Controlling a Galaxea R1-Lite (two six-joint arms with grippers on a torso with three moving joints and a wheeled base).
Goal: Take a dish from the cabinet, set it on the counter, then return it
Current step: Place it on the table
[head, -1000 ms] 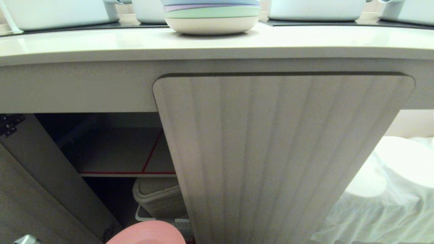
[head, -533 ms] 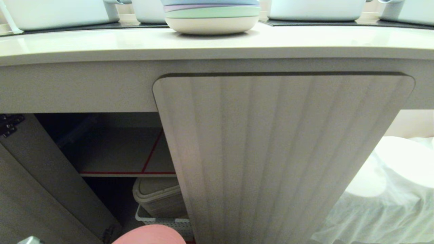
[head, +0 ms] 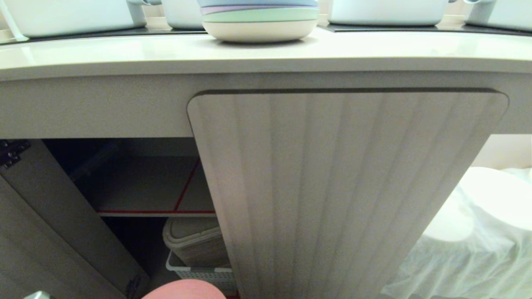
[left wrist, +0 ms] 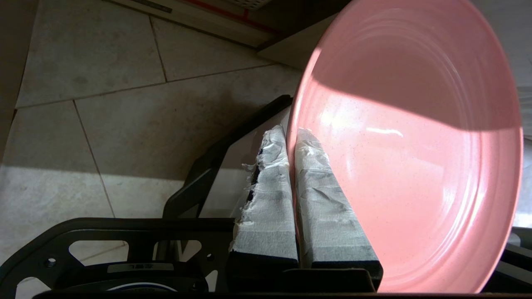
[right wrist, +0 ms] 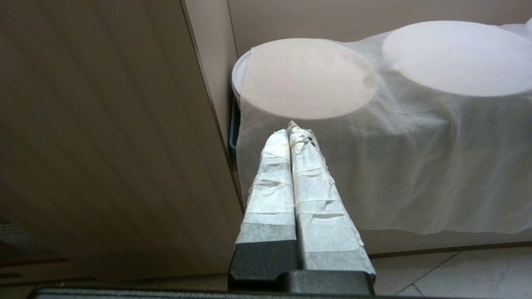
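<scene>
Holding now: my left gripper (left wrist: 291,137) is clamped on the rim of the round, shallow, glossy pink plate (left wrist: 411,145), one taped finger on each face.
Plate position: low, outside the ribbed pale beige cabinet (head: 341,195), over the tiled floor (left wrist: 104,104); in the head view only its top edge (head: 185,288) peeks in at the bottom.
Plate attitude: on edge, face turned sideways, not level.
Key relation: the smooth cream-beige counter (head: 124,54) lies well above and ahead of the plate, so I judge the coming move is a lift up past its rounded front edge, with the plate brought level.
Nearer arm: left, already carrying.
Right gripper (right wrist: 293,131): fingers pressed together on nothing, parked beside the closed door, facing cloth-covered white discs (right wrist: 307,79).
Obstacle: stack of pastel plates (head: 259,18) on the counter.
Writing: a small label on the left wrist frame, not legible to me.
</scene>
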